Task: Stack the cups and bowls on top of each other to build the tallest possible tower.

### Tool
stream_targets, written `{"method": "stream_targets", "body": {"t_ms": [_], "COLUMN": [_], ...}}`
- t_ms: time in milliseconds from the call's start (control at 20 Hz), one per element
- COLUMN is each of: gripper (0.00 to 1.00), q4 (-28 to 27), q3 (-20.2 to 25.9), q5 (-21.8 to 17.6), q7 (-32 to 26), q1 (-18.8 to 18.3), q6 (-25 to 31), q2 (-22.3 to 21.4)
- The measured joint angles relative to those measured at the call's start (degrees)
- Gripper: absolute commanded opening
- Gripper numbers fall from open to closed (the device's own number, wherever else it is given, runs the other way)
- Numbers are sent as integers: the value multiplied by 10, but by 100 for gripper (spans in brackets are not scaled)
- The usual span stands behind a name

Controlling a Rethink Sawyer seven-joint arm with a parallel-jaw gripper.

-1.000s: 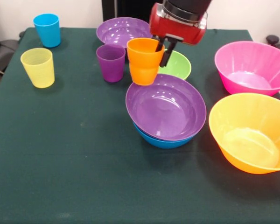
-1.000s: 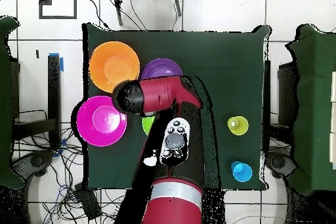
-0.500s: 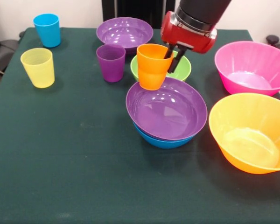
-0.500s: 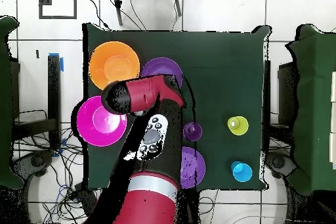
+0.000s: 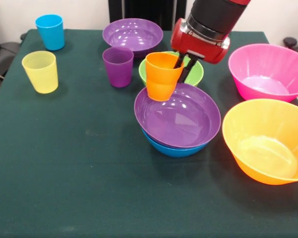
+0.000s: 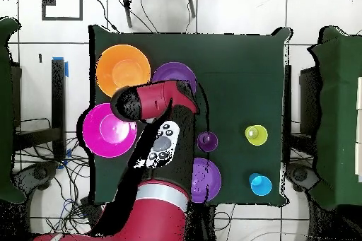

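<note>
My gripper [image 5: 183, 69] is shut on the rim of the orange cup [image 5: 162, 75], one finger inside it and one outside. The cup hangs upright over the far left rim of a purple bowl [image 5: 179, 119] nested in a blue bowl [image 5: 170, 149]; whether it touches the rim I cannot tell. A green bowl [image 5: 197, 75] sits just behind the gripper. In the overhead view the red arm [image 6: 157, 104] hides the gripper, the orange cup and most of the stacked purple bowl [image 6: 175, 74].
A purple cup [image 5: 117, 66], a second purple bowl [image 5: 132, 33], a yellow cup [image 5: 40, 71] and a blue cup [image 5: 50, 31] stand left and behind. A pink bowl [image 5: 268, 72] and an orange bowl [image 5: 265, 141] fill the right side.
The gripper carried the orange cup to the right in the front view and lowered it onto the far rim of the stacked purple bowl; it barely moved in the last half second.
</note>
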Motion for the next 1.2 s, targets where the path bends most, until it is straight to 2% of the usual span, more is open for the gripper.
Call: {"method": "stream_targets", "body": {"t_ms": [700,1200], "gripper": [0,0], "q4": [0,0], "q3": [-4,-3], "q5": [19,34], "q7": [0,0], "q1": [-6,-34], "q6": [-16,-70], "q2": [4,6]}}
